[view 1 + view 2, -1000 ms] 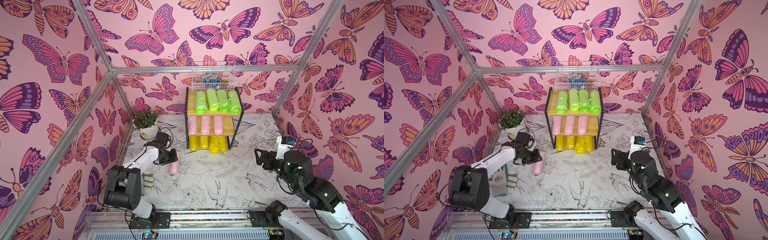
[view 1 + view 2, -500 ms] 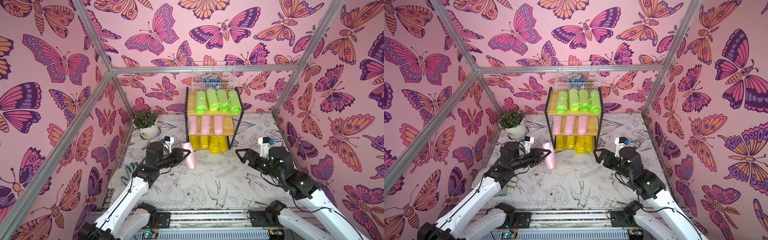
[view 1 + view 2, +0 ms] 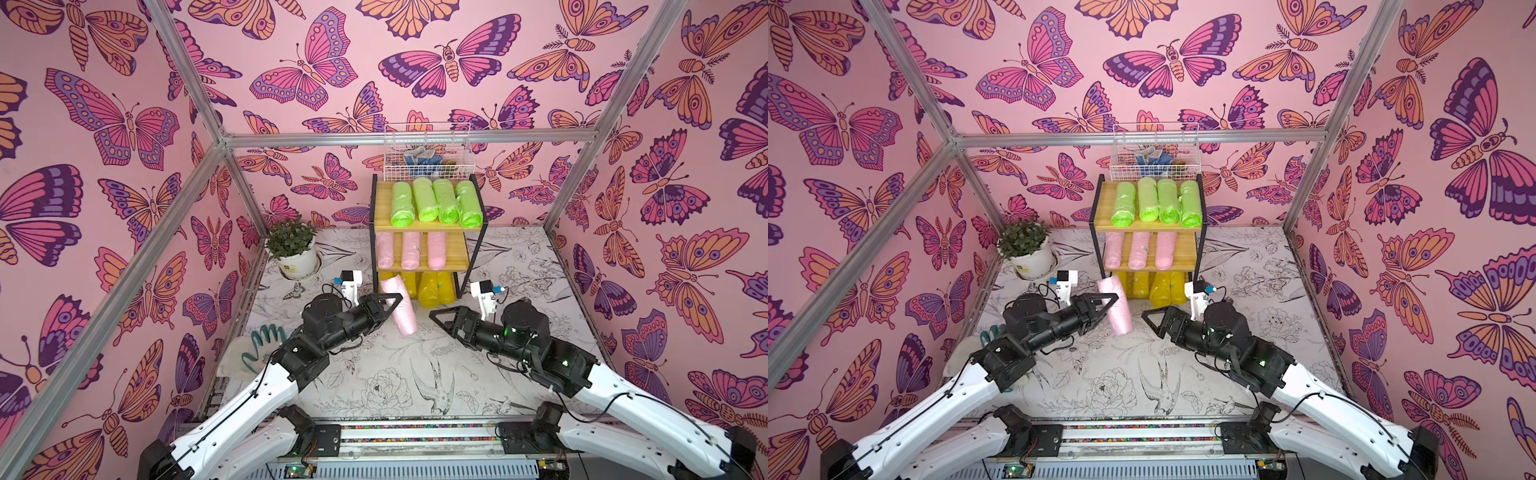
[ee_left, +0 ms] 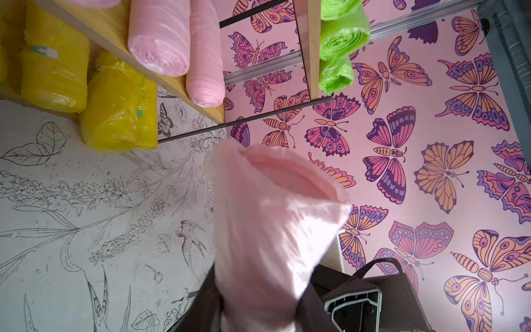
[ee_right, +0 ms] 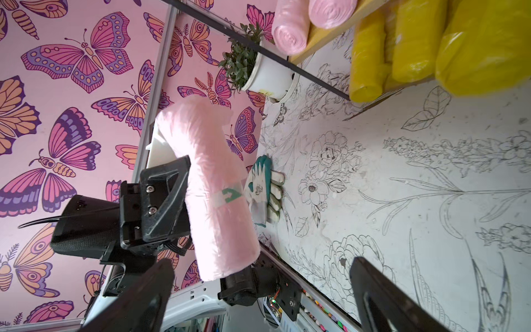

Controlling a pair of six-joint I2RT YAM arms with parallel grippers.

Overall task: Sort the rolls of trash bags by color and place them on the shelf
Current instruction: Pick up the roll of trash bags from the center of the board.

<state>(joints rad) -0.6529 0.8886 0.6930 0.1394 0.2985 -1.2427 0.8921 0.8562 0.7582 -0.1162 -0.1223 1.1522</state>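
Left gripper point(image 3: 392, 306) is clamped tight on a pale pink roll of crinkly thin plastic trash bags point(image 3: 401, 309), gripping it at about mid-length. The roll is carried clear of the white tabletop printed with line-drawn flowers and birds point(image 3: 374, 374). It stands tilted, with its upper end leaning toward the shelf. A strip of tape with a green arrow mark point(image 5: 227, 196) shows on the roll in the right wrist view. Right gripper point(image 3: 440, 320) has its jaws spread wide and holds nothing; it points at the held roll from the other side, near it but apart. The small three-tier rack of light yellowish wood boards in a thin black metal frame point(image 3: 428, 227) stands at the back of the table. Four lime green rolls point(image 3: 436, 201) lie side by side on its top tier. Three pale pink rolls point(image 3: 411, 249) lie on the middle tier, with bare board beside them at the end nearer the right arm. Yellow rolls point(image 3: 432, 289) lie on the bottom tier; at least three are visible, and the held roll covers part of that tier in both top views. A white wire basket point(image 3: 428, 145) sits above and behind the top tier. A small green plant in a white pot point(image 3: 291, 249) stands beside the rack. A green-and-white work glove point(image 3: 262, 340) lies on the table near the left arm.
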